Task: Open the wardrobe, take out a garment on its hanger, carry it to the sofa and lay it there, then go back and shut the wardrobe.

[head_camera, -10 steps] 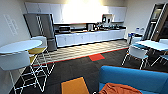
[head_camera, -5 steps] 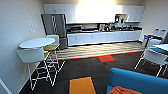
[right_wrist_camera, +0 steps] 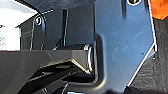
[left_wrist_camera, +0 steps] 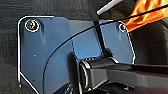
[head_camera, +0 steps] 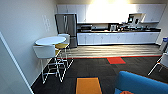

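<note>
A: While looking down from the head camera, anything of the task?

B: Blue sofa (head_camera: 141,83), low at five o'clock, cut off by the frame's edge.

A: And the clothing?

B: Seen from the left wrist: a fold of the orange garment (left_wrist_camera: 147,11), just beside a thin white hanger (left_wrist_camera: 108,7), over dark carpet.

A: Grip on either side, released or clenched?

B: Cannot tell.

A: Elsewhere?

B: Round white table (head_camera: 50,40) at nine o'clock, steel fridge (head_camera: 66,25) at eleven, kitchen counter (head_camera: 117,31) at one, orange carpet tile (head_camera: 88,85) at six.
</note>
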Available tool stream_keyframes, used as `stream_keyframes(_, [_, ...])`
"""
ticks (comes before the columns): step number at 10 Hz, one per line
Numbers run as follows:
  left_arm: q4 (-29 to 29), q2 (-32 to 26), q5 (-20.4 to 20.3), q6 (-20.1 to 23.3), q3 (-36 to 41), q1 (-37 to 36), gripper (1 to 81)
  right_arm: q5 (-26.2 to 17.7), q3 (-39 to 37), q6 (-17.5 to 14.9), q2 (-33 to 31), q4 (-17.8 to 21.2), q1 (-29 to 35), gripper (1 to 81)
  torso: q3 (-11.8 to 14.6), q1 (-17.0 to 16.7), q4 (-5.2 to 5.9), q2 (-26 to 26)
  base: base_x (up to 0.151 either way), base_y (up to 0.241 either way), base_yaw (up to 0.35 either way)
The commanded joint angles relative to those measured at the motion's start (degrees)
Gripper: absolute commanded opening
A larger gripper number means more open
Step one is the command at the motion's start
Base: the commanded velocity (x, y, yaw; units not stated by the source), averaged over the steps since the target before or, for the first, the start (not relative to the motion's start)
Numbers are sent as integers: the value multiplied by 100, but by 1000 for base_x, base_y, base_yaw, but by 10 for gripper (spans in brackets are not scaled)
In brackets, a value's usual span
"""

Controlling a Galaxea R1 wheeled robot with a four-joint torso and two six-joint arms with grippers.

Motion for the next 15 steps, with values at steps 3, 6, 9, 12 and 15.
stream_keyframes(3, [62,-8,248,110,18,-239,811,-271,11,-7,34,-20,161,811,0,0,0,0,0,0,306])
stream_keyframes(6, [62,10,327,154,10,-239,811,-280,10,-16,26,-20,170,811,0,0,0,0,0,0,306])
stream_keyframes(9, [71,27,353,171,18,-239,811,-280,-7,-7,26,-20,170,811,0,0,2,0,0,0,305])
stream_keyframes(12, [71,45,371,180,18,-239,811,-279,-16,-7,17,-20,161,811,0,0,0,0,0,0,306])
stream_keyframes(15, [62,45,371,180,18,-239,811,-280,-16,-7,17,-20,144,811,0,0,0,0,0,0,306])
